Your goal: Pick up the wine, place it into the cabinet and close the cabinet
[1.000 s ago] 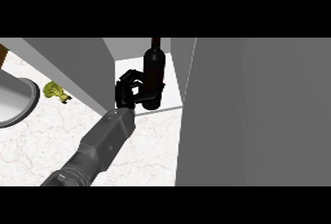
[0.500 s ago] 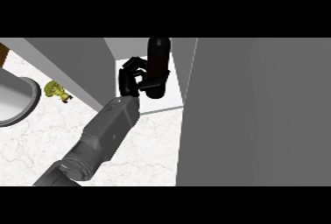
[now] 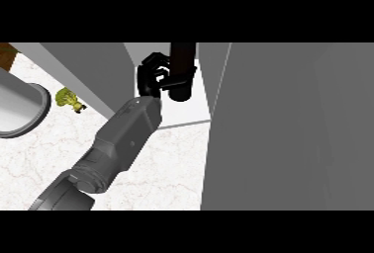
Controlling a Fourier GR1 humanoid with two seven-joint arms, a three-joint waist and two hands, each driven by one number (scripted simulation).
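Note:
The wine bottle (image 3: 181,69) is dark and stands upright inside the open cabinet, its top cut off by the view's upper edge. Its base hangs over the white cabinet floor (image 3: 186,112); I cannot tell whether it touches. My left hand (image 3: 151,75) is at the bottle's left side with its fingers curled round the body. The grey forearm runs down to the lower left of the view. My right hand does not show.
The open cabinet door (image 3: 292,128) fills the right side as a large grey panel. The cabinet's left wall (image 3: 95,64) stands beside my hand. A grey round dish (image 3: 18,111) and a small yellow-green object (image 3: 68,99) sit on the marble counter (image 3: 164,168) at the left.
My left hand has carried the bottle upward in the view, deeper into the cabinet, and the forearm has stretched after it.

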